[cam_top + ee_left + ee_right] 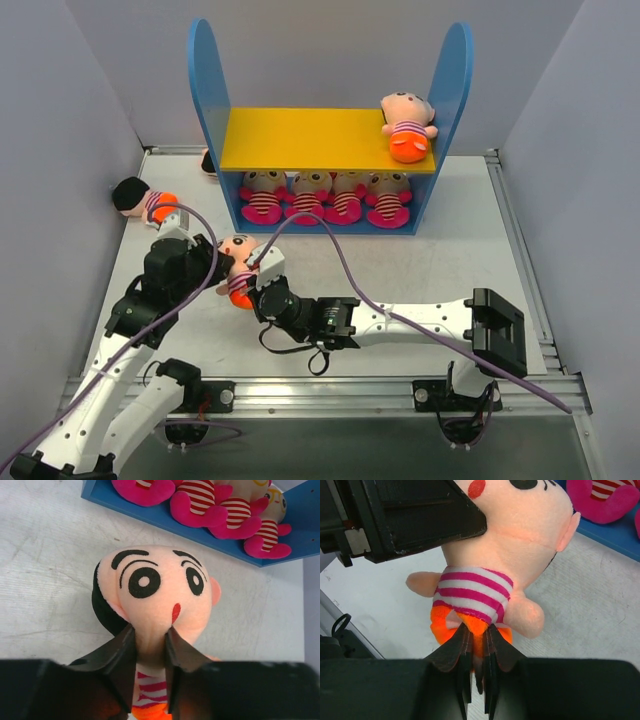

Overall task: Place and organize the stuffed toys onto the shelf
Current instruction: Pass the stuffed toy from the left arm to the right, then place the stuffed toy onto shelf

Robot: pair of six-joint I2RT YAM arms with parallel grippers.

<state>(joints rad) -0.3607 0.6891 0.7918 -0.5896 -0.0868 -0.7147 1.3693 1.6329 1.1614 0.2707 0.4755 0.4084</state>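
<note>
The job looks a little past halfway. The shelf (212, 90) stands at the upper middle of the top view. Its lower level is full: the four magenta toys (325, 198) sit there in a row, side by side, facing out. Of the orange-bottomed ones, the shelved toy (407, 125) lies at the right end of the yellow upper board (300, 140), close against the right side panel. It is placed, though it lies tipped over rather than sitting.

The held toy (238, 262) is at the centre left of the top view, in front of the shelf and caught between both arms. The left gripper (150, 630) has its fingers closed on either side of the neck, just under the chin. The right gripper (479, 630) is pinched tight on the orange bottom. This reads as a handover, so one gripper would have to let go before the toy can go up to the board.

The loose toy (142, 198) lies on the counter (470, 230) at the left of the frame, well apart from the shelf. A dark shape (207, 160) peeks out beside the shelf's left panel — perhaps a fourth orange toy, but too hidden to say.

What is left, then, is the held toy, the loose one and whatever hides at the panel — plus some tidying on the upper board.
</note>
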